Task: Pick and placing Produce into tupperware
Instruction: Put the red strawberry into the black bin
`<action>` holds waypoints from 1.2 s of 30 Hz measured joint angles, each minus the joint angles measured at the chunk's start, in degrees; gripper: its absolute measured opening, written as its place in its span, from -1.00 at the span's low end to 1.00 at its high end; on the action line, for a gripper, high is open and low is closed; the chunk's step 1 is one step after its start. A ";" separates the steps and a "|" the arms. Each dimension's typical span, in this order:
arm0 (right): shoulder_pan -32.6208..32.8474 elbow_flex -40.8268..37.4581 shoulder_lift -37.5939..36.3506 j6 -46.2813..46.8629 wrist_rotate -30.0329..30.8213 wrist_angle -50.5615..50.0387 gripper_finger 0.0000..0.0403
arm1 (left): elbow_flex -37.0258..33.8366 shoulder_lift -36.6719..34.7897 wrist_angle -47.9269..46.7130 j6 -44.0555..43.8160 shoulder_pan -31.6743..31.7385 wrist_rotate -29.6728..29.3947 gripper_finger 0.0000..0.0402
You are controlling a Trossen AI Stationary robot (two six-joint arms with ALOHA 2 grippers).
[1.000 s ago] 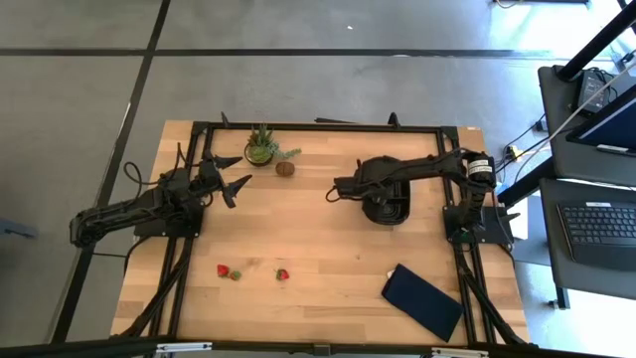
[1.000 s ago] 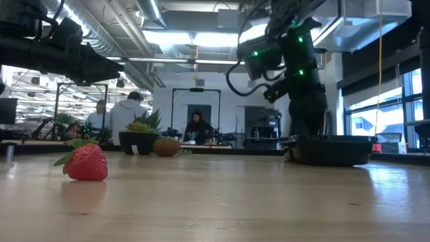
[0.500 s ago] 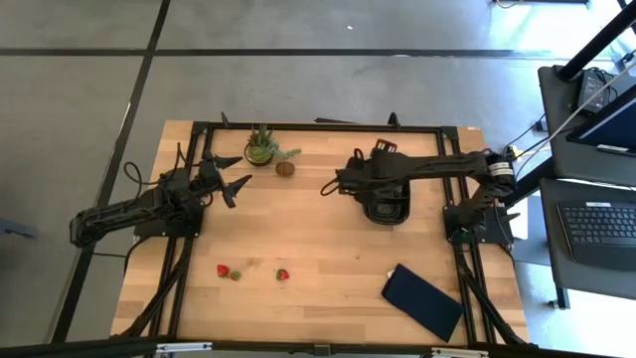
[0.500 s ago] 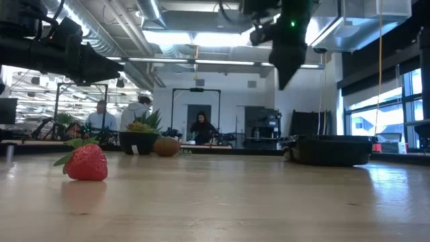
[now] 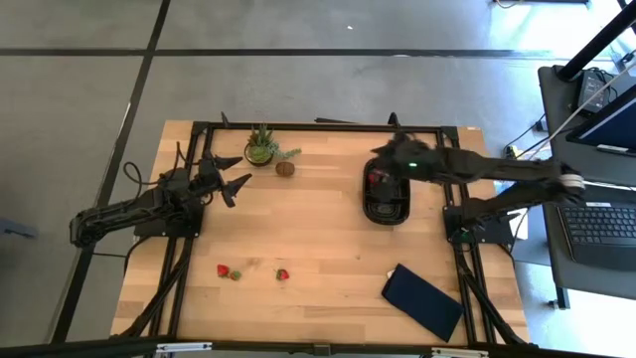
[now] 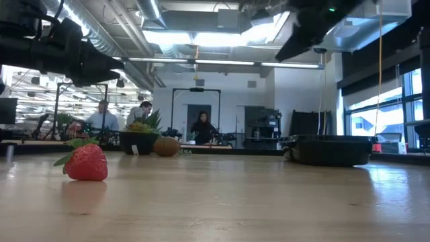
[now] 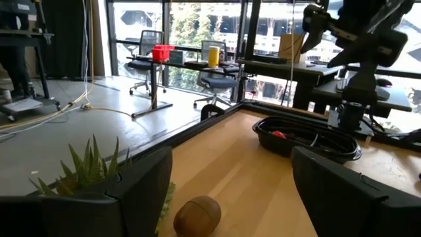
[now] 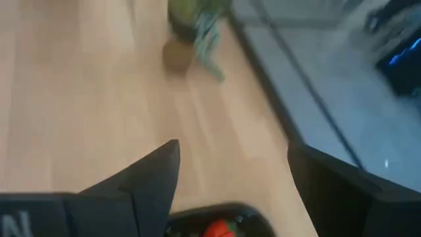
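The black tupperware (image 5: 386,207) stands on the table's right half with a red strawberry (image 5: 376,180) inside at its far end. My right gripper (image 5: 383,157) hovers open and empty above the tupperware's far end; its wrist view shows the open fingers (image 8: 230,148) over the rim. Two strawberries (image 5: 223,269) (image 5: 282,274) lie on the near left part of the table. The brown round fruit (image 5: 285,168) lies beside the potted plant (image 5: 262,147). My left gripper (image 5: 237,174) is open and empty, left of the brown fruit (image 7: 197,216).
A flat dark-blue rectangle (image 5: 423,300) lies at the near right corner. A black frame (image 5: 318,126) runs along the table's edges. In the low view one strawberry (image 6: 86,163) lies close to the camera. People sit in the room beyond the table (image 6: 101,117).
My right gripper has risen and drawn back from the table's middle toward the far side, and now hangs above the tupperware's far end. The strawberry in the tupperware, covered by the arm before, now shows.
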 joint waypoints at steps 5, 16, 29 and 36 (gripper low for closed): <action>-2.03 -14.79 -14.53 -1.68 -3.54 14.97 0.40 | 0.00 0.00 1.58 -0.07 0.01 0.00 0.51; -2.73 -32.10 -40.11 1.52 -10.76 18.49 0.40 | 0.00 0.00 2.21 -0.04 0.00 0.04 0.51; -2.73 -42.32 -60.55 2.49 -13.86 16.55 0.40 | 0.00 0.00 2.18 0.91 -0.04 16.49 0.51; -2.73 -44.76 -63.85 2.67 -13.84 16.16 0.40 | -0.02 4.98 5.35 10.15 -2.67 21.62 0.51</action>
